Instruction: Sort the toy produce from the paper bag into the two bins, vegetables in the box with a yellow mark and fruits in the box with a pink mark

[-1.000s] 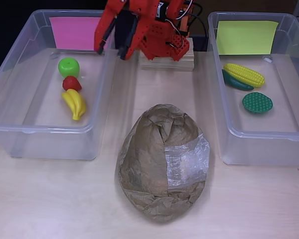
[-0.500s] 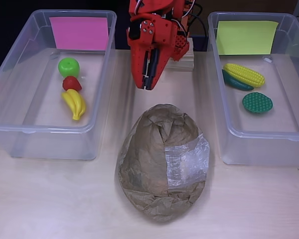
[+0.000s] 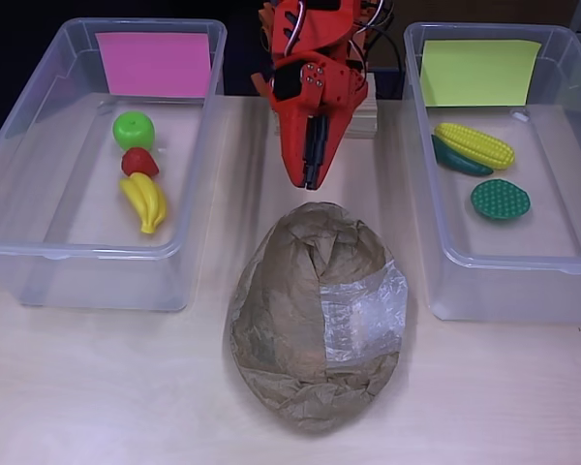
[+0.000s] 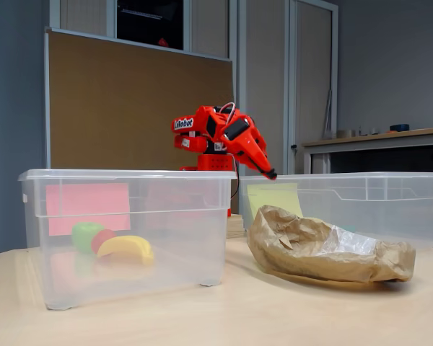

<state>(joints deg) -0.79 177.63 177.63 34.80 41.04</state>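
The red arm's jaws (image 3: pixel 310 179), pressed together and empty, hang at twelve o'clock above the paper bag (image 3: pixel 315 315), seemingly poised to reach in.

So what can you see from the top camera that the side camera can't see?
Only the overhead view shows the things in the yellow bin: the corn, a long dark green veggie and a round bumpy green one. It also shows the tool's jaws closed. Only the fixed view shows how high the tool is, above the bag. Both show the pink bin with the apple, strawberry and banana.
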